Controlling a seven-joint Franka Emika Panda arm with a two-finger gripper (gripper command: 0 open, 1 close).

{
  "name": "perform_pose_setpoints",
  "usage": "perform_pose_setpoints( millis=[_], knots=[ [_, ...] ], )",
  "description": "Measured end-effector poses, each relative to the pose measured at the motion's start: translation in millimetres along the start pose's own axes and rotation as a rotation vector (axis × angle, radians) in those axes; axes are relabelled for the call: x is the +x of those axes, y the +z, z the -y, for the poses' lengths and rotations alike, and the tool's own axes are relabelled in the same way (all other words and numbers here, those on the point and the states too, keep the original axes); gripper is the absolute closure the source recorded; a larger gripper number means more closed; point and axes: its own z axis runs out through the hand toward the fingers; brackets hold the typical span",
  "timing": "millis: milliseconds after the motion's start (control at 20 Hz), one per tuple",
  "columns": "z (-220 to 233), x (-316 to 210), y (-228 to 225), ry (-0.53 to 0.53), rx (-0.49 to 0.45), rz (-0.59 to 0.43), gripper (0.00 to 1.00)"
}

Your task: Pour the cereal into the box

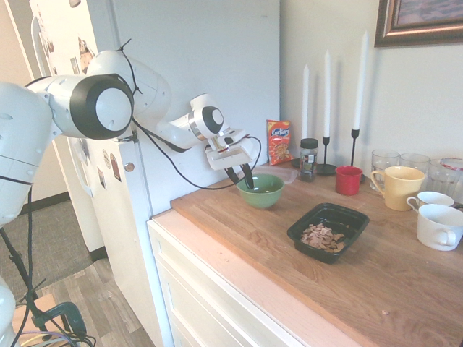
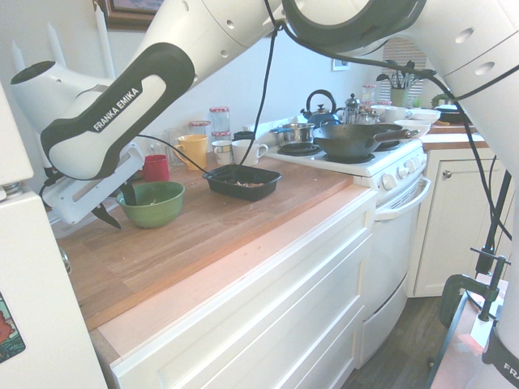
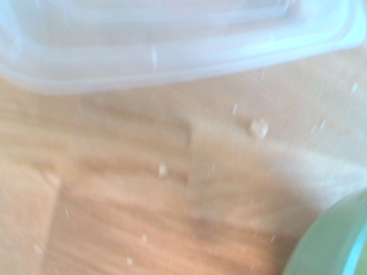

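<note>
So the cereal (image 1: 323,237) was sitting in the box (image 1: 329,230), that black rectangular tray on the wooden tabletop (image 1: 239,224), piled toward one end of it. The end effector (image 1: 241,181) was over at the one green bowl (image 1: 261,191), its two dark fingers spread apart, one reaching inside the rim and the other on the outer side. Funny thing is how different the views were. The first exterior view had the single orange-red snack bag (image 1: 279,142) against the wall with one dark-lidded jar (image 1: 308,159) right beside it, and I couldn't find either in the second exterior view. That second one had the stove (image 2: 357,166) instead, with one dark wok (image 2: 357,139) and one blue kettle (image 2: 321,112) on it, none of which the first showed. The wrist view was blurry but picked up pale crumbs (image 3: 258,128) between the one clear plastic container (image 3: 155,57) and the bowl, too small to make out from outside. As for counts, I got three white candles (image 1: 328,94), one red mug (image 1: 348,181), one yellow mug (image 1: 404,188) and two white cups (image 1: 439,226). The clear glasses (image 1: 414,163) overlapped, so I couldn't give a sure number there.
</note>
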Motion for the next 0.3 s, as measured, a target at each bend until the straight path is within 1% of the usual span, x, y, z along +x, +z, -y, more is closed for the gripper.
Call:
perform_pose_setpoints(
  millis=[150, 300],
  knots=[
    [-1, 16, -20, 0.039, 0.045, 0.043, 0.0],
    [-8, 32, -33, 0.071, 0.105, 0.165, 0.0]
  ],
)
